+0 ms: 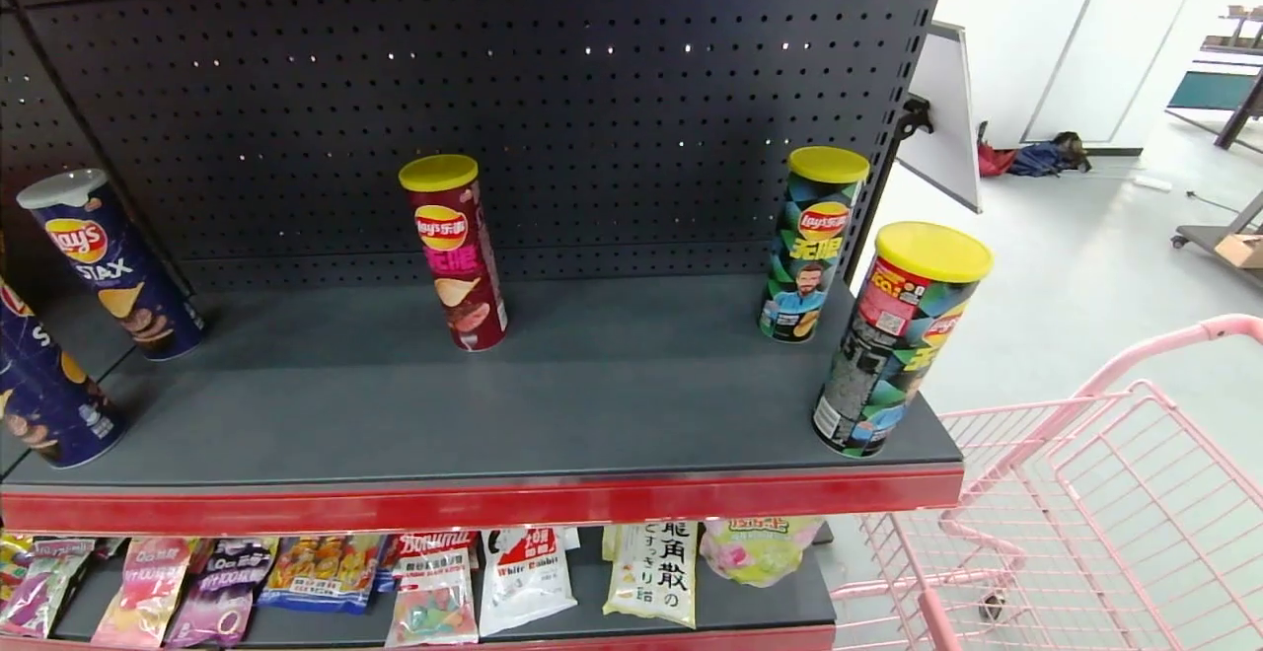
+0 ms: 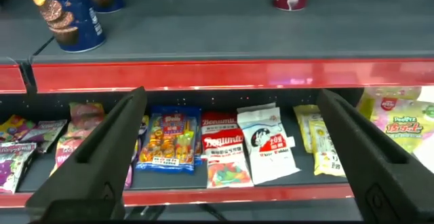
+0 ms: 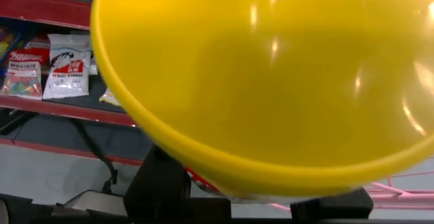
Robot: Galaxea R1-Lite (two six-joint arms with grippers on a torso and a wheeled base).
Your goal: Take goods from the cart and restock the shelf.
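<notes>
At 4 o'clock in the head view, the pink cart (image 1: 1036, 404) stands beside the shelf (image 1: 592, 404). Right wrist view adds the right gripper (image 3: 244, 195) clamped on a yellow-lidded can (image 3: 271, 75). Left wrist view adds the left gripper (image 2: 234, 163), spread wide, facing the snack bags (image 2: 224, 149).

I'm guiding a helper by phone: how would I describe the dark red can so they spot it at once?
Find the upper shelf with the red front edge. Near its middle, toward the back, stands the dark red can. It is the only red one: its neighbours are blue cans or green-patterned cans.
</notes>
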